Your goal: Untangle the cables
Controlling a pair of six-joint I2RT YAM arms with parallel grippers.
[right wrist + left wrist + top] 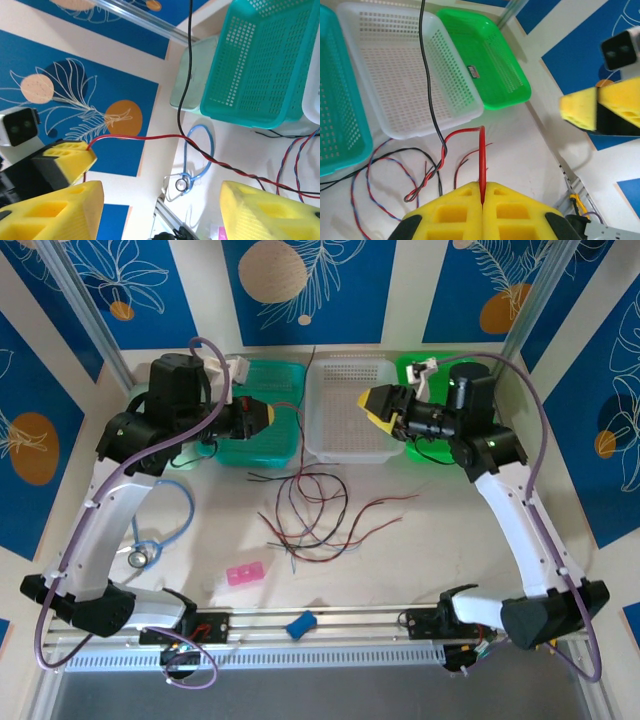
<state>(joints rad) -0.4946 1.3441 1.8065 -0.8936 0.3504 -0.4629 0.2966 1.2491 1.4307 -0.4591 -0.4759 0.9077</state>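
Cables: thin red, black and grey-blue wires point(310, 510) lie in loose, crossing loops on the middle of the table point(450, 540), just in front of the baskets.
Raised strands: a red wire point(482, 150) runs up from the heap into the left gripper. A black wire point(420, 50) rises past the white basket and twists around the red one lower down.
Left gripper point(483, 187): yellow ribbed fingers pressed together, clamped on the red wire, over the right end of the teal basket.
Right gripper point(161, 192): yellow fingers stand well apart with nothing between them. It is raised over the right part of the white basket.
Teal basket point(270, 445): perforated plastic, leftmost. It looks empty.
White basket point(350, 390): perforated plastic, in the middle.
Green basket point(485, 55): glossy, perforated, rightmost. One small dark item lies on its floor.
View differences: the left wrist view shows the clamp on the wire. The right wrist view shows the red strand leaving the other gripper.
Surroundings: a light blue tube loop point(165, 520) lies left of the heap, a small pink item point(245, 573) near the front, and a blue block point(301, 623) on the rail.
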